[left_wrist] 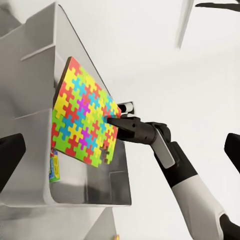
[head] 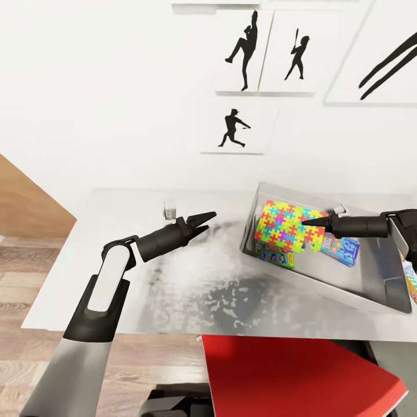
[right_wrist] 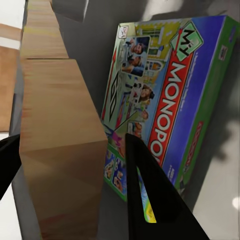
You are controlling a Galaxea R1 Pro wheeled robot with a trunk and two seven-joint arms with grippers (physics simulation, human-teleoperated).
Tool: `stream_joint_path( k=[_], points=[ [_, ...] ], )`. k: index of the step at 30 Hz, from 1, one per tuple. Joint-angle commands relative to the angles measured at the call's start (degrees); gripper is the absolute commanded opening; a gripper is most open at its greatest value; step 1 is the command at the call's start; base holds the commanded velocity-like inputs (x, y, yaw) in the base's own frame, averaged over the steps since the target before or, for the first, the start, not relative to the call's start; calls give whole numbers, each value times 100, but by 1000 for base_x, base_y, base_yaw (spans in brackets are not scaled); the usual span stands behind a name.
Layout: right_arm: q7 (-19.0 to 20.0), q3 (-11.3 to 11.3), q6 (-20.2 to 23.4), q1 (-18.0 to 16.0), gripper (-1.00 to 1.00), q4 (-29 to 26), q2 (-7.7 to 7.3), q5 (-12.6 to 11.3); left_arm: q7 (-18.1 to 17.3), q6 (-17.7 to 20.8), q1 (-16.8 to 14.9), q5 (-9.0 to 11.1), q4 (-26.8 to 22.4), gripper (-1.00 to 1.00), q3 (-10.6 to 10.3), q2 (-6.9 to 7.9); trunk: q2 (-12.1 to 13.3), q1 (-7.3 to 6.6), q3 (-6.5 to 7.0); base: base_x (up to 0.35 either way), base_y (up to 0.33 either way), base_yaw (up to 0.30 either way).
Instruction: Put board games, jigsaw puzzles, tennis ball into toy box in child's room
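As it stood tilted on edge inside the toy box [head: 370, 292], a jigsaw puzzle [head: 288, 225] of red, yellow, green and blue pieces was flanked by the right gripper [head: 308, 222] — its jaws open around the square's edge. Beneath it in the tub lay a green-edged board game [right_wrist: 170, 95] and a blue one [head: 341, 249]. The toy box rested on the light grey tabletop [head: 174, 272], where the left gripper [head: 204, 223] hovered just beside it — jaws spread, holding nothing. Baseball-player silhouettes [head: 234, 128] hung on the white wall.
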Motion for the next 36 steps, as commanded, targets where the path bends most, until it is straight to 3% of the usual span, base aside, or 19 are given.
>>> stream_joint_path(
  k=[1,25,26,36],
  points=[
    [1,38,46,-5,-100,2,-10,-66,-33,20,-5,-35,1,100,6,-4,-10,3,-16,0,0,0],
    [1,37,-18,10,-100,2,-7,-75,4,24,-6,-29,2,100,7,-31,-10,3,-131,0,0,0],
    [1,37,-19,9,100,2,-7,-75,4,25,-6,-29,2,100,7,-31,-10,3,-132,0,0,0],
    [-67,37,-20,5,100,2,-15,-74,5,22,-6,-29,2,100,7,-31,-10,3,-134,0,0,0]
  ],
)
